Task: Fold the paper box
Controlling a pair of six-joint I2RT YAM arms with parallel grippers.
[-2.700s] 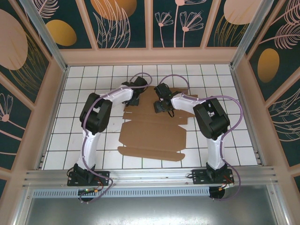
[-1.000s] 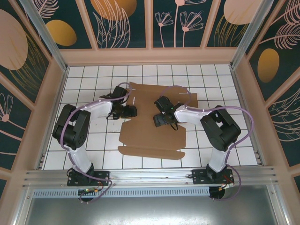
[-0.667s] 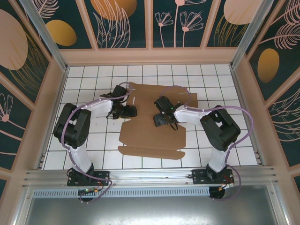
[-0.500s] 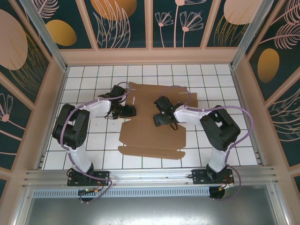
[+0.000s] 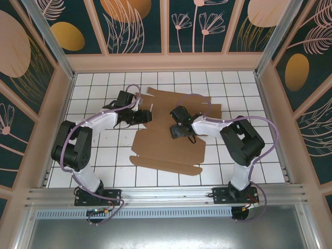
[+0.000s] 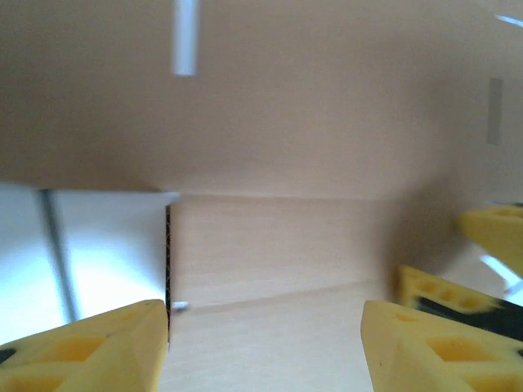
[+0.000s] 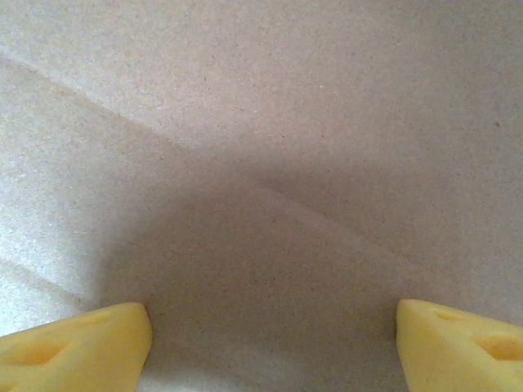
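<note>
Since a second ago the left arm has swung its gripper farther toward the far edge, and the paper box point(image 5: 168, 148) has turned slightly with it. The box lies opened out at the middle of the white tiled table point(image 5: 93, 150), its long flap toward the near edge. The left gripper point(image 5: 147, 116) sits at the box's far-left part. In the wrist view its jaws point(image 6: 263, 309) stand apart, a cut cardboard edge just inside one yellow finger point(image 6: 98, 351), with nothing clamped. The right gripper point(image 5: 176, 133) is over the box's middle; its jaws point(image 7: 271, 309) are spread wide above a crease, holding nothing.
</note>
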